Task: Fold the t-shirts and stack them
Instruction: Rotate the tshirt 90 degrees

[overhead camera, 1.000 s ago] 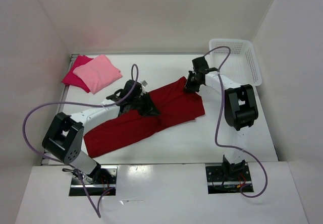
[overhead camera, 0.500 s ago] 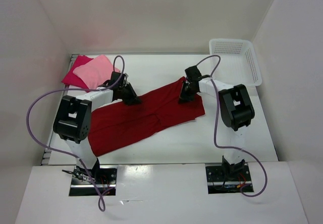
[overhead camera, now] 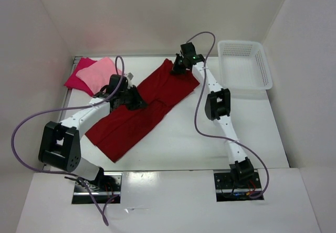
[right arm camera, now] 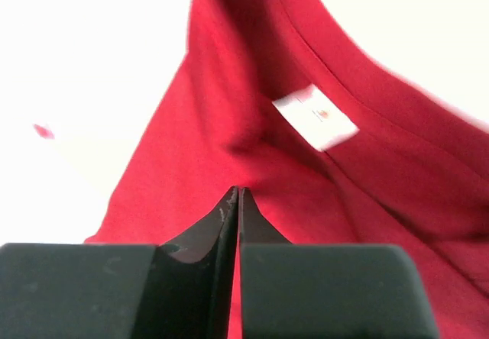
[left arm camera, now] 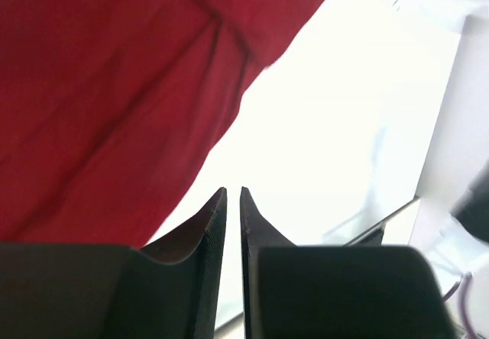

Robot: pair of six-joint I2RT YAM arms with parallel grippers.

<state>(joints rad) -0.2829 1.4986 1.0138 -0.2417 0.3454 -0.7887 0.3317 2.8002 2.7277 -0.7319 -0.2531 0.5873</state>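
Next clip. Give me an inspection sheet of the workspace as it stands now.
Surface: white table, no spills seen.
Job's things: dark red shirt lying diagonally, folded lengthwise; light pink shirt folded, lying on the crimson shirt in the far left corner.
Clutter: white basket, far right corner, looks empty.
Grippers: right gripper shut on the dark red shirt near its collar; left gripper almost closed in the air above the shirt's middle, holding nothing.
Cables: purple cables loop loosely off both arms.
Surroundings: white walls; nothing else seen.

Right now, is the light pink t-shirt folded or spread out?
Folded: the light pink t-shirt is a compact square lying on the crimson t-shirt.
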